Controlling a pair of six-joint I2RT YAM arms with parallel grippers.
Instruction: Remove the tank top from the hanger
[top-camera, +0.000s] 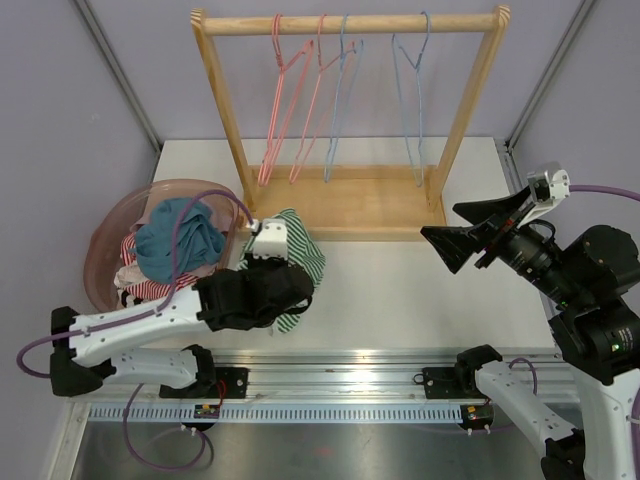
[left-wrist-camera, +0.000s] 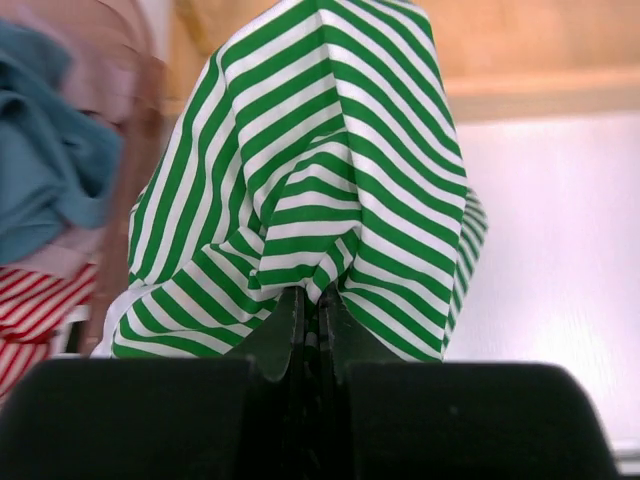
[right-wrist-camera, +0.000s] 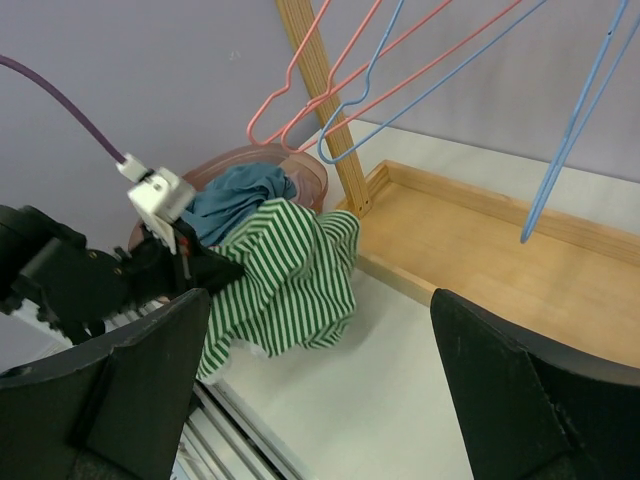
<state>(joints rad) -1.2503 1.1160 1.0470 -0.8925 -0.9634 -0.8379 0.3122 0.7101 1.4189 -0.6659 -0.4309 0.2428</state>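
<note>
1. The left gripper (left-wrist-camera: 312, 303) has its jaws pressed together on a fold of the green-and-white striped tank top (left-wrist-camera: 340, 150). The left wrist view shows cloth pinched between the two tips and the rest draped up and over them.
2. The tank top is held up in a bunch above the counter (top-camera: 400, 300). It hangs between the pink basket (top-camera: 92, 255) and the near left corner of the wooden rack (top-camera: 345, 22), just beside both.
3. All four wire hangers, the pink pair (top-camera: 280, 100) and the blue pair (top-camera: 410, 100), hang bare from the top bar. By my reading, the garment is already off its hanger.
4. The grip is on a gathered fold rather than an edge. That probably keeps the limp cloth together so it can be carried in one lump without trailing.
5. The right gripper (top-camera: 468, 228) hovers over the right side of the counter, well away from the cloth. Its jaws are spread wide and hold nothing. It seems parked there to keep out of the left arm's way.
6. The basket already holds a teal garment (top-camera: 180, 240) and red-striped cloth, so it looks like the likely drop point. The risk is a loose hem catching on the basket rim or the rack's base.
</note>
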